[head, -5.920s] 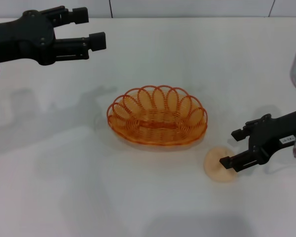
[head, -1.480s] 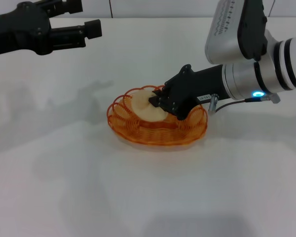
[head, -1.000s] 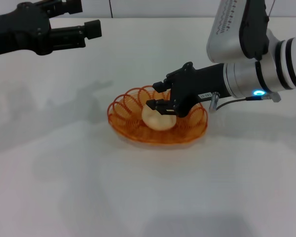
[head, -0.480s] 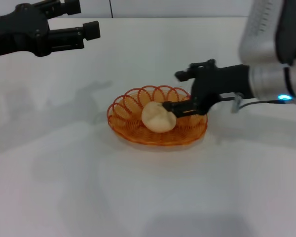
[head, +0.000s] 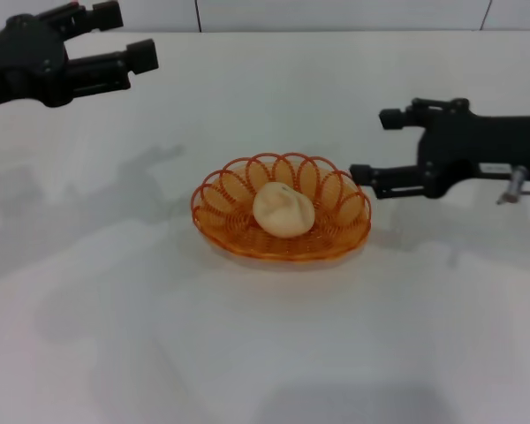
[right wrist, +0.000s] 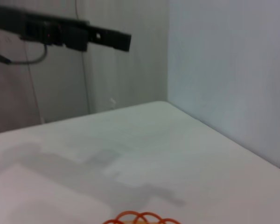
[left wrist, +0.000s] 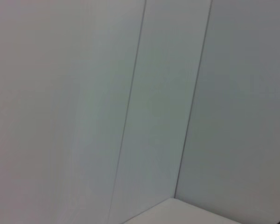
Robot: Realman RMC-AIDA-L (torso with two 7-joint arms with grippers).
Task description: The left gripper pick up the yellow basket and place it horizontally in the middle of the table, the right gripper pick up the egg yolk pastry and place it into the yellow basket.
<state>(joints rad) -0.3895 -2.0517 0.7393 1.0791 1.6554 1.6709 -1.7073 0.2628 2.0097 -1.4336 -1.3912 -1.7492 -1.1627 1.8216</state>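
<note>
The egg yolk pastry point(head: 283, 210) was seen resting inside the yellow basket point(head: 225, 231), which lay lengthwise mid-bench point(head: 265, 344). The right gripper point(head: 373, 147) was held just beside the basket's rim, jaws parted wide and empty, the pastry lying a little beyond their tips. The left gripper point(head: 126, 37) was held well apart, jaws spread, nothing between them. The pastry was judged soft and crushable, best taken lightly across its sides; the wire basket light and springy, best taken at its rim.
</note>
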